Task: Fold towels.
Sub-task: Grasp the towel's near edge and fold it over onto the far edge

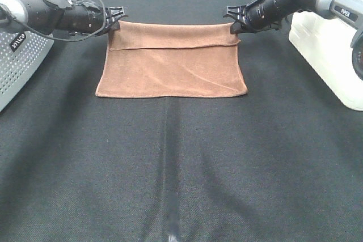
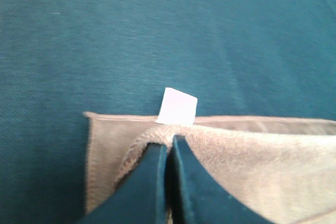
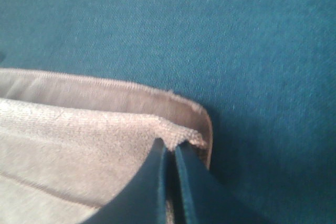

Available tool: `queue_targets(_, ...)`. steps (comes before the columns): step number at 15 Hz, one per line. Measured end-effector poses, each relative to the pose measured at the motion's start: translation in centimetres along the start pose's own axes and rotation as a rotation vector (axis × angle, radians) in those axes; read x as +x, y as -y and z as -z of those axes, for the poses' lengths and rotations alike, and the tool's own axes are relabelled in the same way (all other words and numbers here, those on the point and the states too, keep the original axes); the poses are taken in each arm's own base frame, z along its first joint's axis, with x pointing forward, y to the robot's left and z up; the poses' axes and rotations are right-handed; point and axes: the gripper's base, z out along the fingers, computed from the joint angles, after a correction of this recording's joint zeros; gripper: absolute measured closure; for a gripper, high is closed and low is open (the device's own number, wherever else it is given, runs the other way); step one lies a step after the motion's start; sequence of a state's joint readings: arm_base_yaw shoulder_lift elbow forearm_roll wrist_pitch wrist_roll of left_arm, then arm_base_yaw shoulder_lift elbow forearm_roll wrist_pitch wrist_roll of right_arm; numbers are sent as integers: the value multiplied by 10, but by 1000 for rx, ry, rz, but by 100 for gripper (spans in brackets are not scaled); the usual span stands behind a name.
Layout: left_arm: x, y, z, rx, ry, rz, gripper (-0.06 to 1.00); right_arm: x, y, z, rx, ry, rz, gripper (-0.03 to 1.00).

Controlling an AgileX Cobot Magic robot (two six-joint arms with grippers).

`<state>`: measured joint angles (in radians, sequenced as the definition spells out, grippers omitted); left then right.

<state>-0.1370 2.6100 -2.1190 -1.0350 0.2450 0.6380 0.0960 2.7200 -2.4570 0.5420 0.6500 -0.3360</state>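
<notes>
The reddish-brown towel [image 1: 173,60] lies on the black table at the back centre, with a narrow band of its far edge folded over toward the front. My left gripper [image 1: 115,25] is shut on the towel's far left corner. My right gripper [image 1: 234,25] is shut on the far right corner. In the left wrist view the fingers [image 2: 157,182] pinch a raised fold of towel [image 2: 273,166], and a small white tag [image 2: 177,107] sticks out past the edge. In the right wrist view the fingers [image 3: 176,182] pinch the folded corner of the towel [image 3: 79,135].
A grey perforated box [image 1: 14,63] stands at the left edge of the black table [image 1: 181,168]. A white box [image 1: 326,49] stands at the right edge, under the right arm.
</notes>
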Motion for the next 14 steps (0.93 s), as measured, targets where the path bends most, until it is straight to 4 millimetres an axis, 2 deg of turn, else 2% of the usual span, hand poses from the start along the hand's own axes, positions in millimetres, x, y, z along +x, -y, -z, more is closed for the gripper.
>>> queue_targets(2, 1, 1, 0, 3, -2, -5, 88, -1, 0, 0, 3, 6, 2, 83)
queue_targets(3, 2, 4, -1, 9, -8, -18, 80, -1, 0, 0, 4, 6, 3, 73)
queue_targets(4, 3, 7, -1, 15, -12, -40, 68, -1, 0, 0, 4, 6, 3, 62)
queue_targets(6, 5, 11, -2, 24, -19, -60, 31, 0, 0, 0, 2, -2, 1, 45)
queue_targets(7, 5, 10, -2, 26, -24, -62, 18, 1, 0, 2, 4, -32, 6, 39)
queue_targets(9, 6, 8, 0, 38, -46, -65, 15, 1, -2, 6, 0, -59, 9, 37)
queue_targets(11, 4, -2, 7, 93, -142, -5, 14, -1, -11, 21, -25, -132, 2, 37)
queue_targets(14, -2, -16, 24, 145, -279, 74, 22, 8, -19, 33, -78, -302, -10, 36)
